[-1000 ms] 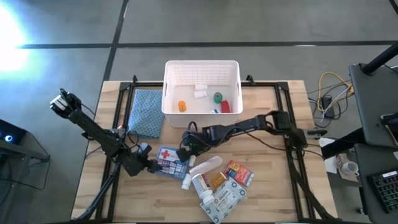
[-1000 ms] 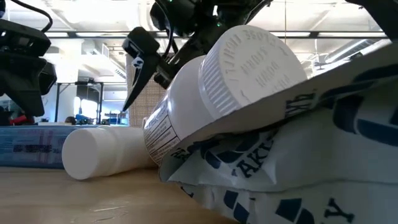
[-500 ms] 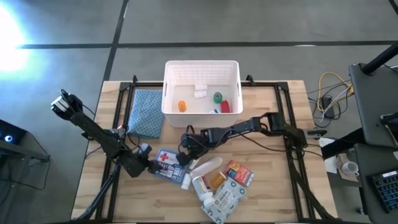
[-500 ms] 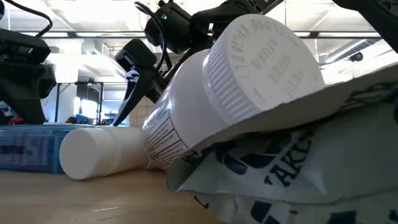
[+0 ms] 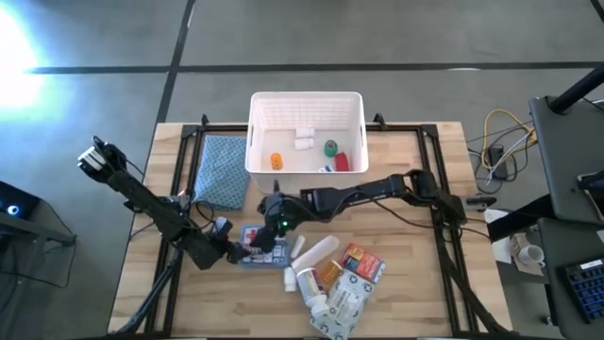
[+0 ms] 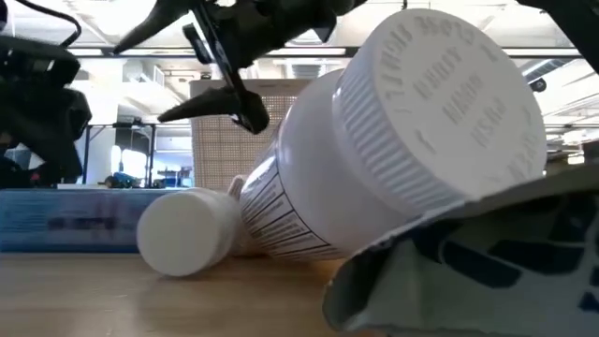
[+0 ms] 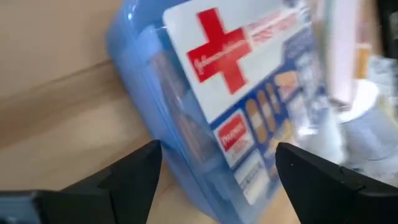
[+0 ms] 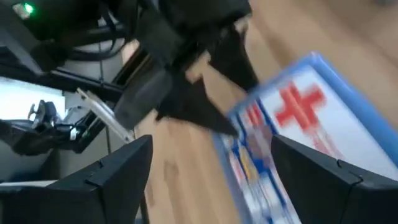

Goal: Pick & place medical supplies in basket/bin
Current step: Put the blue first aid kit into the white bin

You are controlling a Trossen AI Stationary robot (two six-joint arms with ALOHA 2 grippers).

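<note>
Straddling first-aid box (image 7: 236, 106), left gripper (image 7: 214, 171) open; right gripper (image 8: 208, 165) open above it.

blue cloth (image 5: 222, 170), wooden table (image 5: 415, 283)

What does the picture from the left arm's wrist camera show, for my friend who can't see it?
A blue first-aid box with a red cross on its white label lies on the wooden table, between the left gripper's open dark fingers. Blurry white supplies sit beyond it.

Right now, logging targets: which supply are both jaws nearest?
The blue first-aid box with the red cross; left gripper and right gripper flank it, bottles lie farther.
</note>
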